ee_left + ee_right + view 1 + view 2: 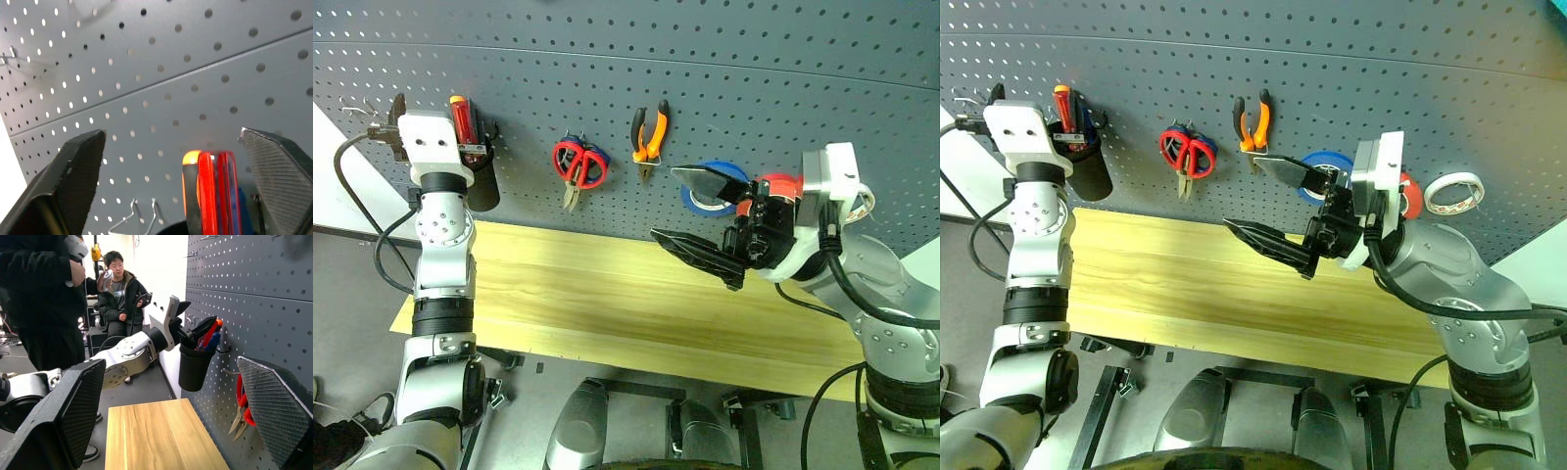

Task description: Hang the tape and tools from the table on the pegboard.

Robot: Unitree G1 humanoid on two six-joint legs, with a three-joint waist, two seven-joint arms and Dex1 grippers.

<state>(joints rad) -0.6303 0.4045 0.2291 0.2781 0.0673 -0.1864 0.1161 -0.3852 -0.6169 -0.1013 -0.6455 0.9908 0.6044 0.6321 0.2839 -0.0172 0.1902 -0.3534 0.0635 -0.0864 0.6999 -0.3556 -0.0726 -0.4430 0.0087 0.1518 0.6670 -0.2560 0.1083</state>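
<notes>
- The right gripper (700,220) hung nearest, over the bare wooden table (587,304), fingers spread wide and carrying nothing.
- On the pegboard (724,88) behind it hung the red tape (1410,196), the red-handled scissors (579,166) and the pliers (648,137).
- Farthest off, the left gripper (171,161) stood released, its fingers parted either side of the red-handled screwdriver (215,191) standing in the black cup (481,181).
- To finish cleanly, that hand probably ought to back straight out without nudging the handle.
</notes>
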